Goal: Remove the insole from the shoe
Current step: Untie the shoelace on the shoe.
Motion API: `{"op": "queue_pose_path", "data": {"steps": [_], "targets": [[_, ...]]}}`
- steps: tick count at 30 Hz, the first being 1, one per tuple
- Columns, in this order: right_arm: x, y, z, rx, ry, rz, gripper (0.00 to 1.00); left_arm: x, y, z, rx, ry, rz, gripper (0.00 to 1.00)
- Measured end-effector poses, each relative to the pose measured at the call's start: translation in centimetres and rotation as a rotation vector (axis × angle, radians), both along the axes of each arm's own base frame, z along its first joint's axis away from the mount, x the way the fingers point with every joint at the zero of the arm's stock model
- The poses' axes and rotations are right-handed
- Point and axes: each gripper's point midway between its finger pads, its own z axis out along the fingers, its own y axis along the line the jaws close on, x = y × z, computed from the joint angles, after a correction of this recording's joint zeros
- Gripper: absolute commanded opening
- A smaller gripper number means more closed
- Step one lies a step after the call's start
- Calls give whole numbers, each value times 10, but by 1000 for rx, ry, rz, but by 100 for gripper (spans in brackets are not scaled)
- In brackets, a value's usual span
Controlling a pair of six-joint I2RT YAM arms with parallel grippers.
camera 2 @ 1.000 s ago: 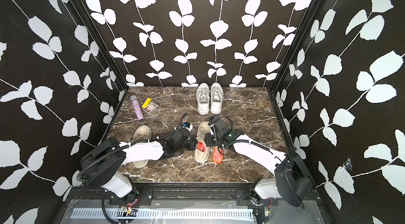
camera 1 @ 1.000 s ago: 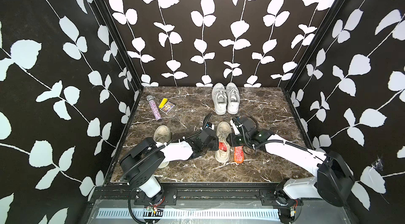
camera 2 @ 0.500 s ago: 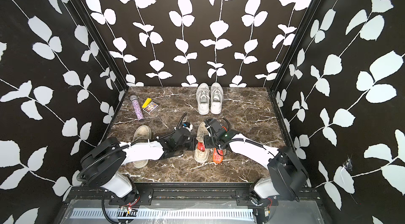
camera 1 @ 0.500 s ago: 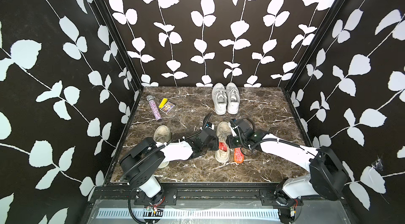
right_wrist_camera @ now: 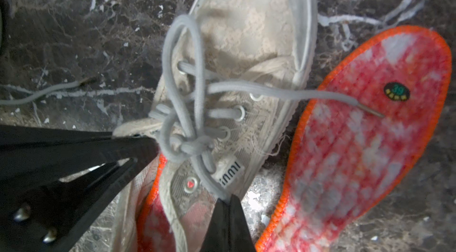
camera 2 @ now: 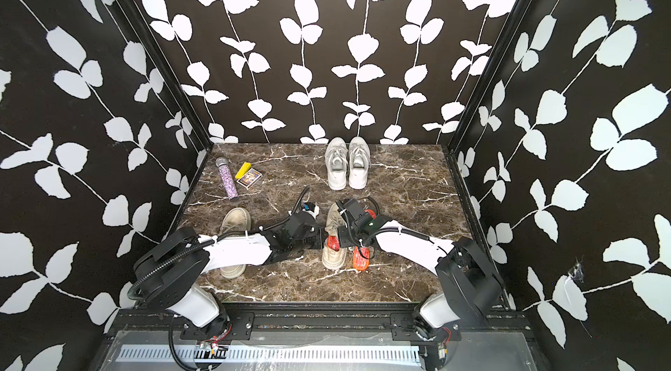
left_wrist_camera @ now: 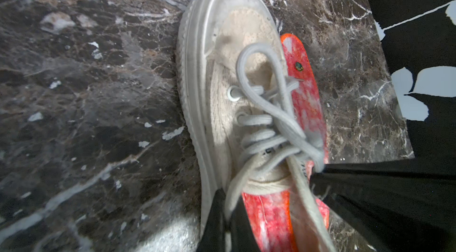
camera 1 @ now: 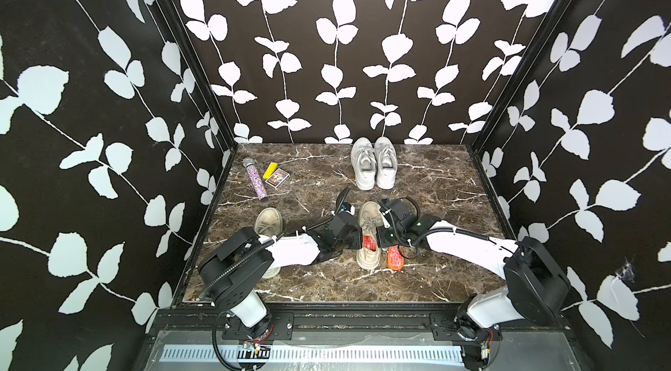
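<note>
Both arms (camera 1: 290,253) (camera 1: 464,245) reach low; left fingers (left_wrist_camera: 214,226) pinch the rim of the beige shoe (camera 1: 367,260), right fingers (right_wrist_camera: 227,223) closed at its tongue; red insole (camera 1: 368,242) inside.

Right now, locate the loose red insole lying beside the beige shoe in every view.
In a top view: loose insole, lower centre, partly under the right arm.
In a top view: the same spot.
Left wrist: right of centre, beside the beige shoe.
Right wrist: right half.
Landmark: the beige shoe's grey laces, alongside it.
</note>
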Motion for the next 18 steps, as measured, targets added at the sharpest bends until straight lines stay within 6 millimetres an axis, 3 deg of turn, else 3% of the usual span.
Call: {"op": "queue_pose_path", "data": {"steps": [5,18], "targets": [[3,-7,3,-31,-26,-16,0,1,0,0,2,-2,3,0],[13,-40,31,-102,-158,-127,0,3,4,0,9,-15,20,0]]}}
